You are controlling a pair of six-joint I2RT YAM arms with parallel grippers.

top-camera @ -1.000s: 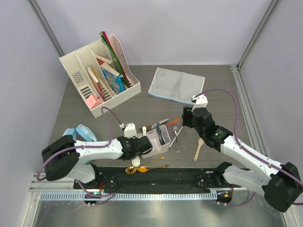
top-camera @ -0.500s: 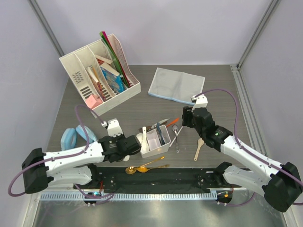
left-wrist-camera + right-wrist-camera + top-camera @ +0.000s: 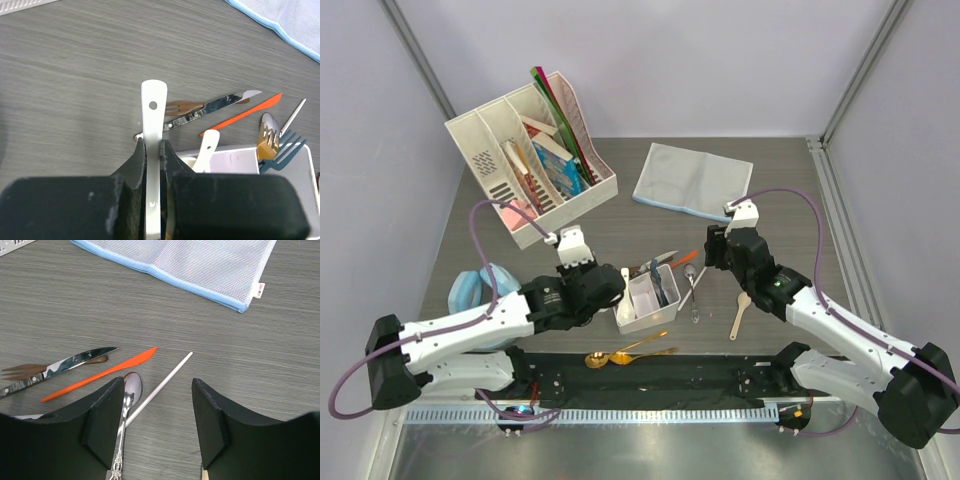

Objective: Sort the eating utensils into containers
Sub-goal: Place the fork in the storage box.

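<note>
One white ceramic soup spoon, gone from the desk's near edge, now rides pinched by its handle in the closed left hand just beside the white divided plastic box, ready for dropping in.

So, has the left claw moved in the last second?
Yes. Seen from the top camera, the left claw, shut on a white spoon, has shifted away from the near edge, closer to the rack.

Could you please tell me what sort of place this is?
Probably a robotics lab cell: bolted left arm and right arm, plain enclosure panels, staged cutlery and a desk file organiser.
</note>
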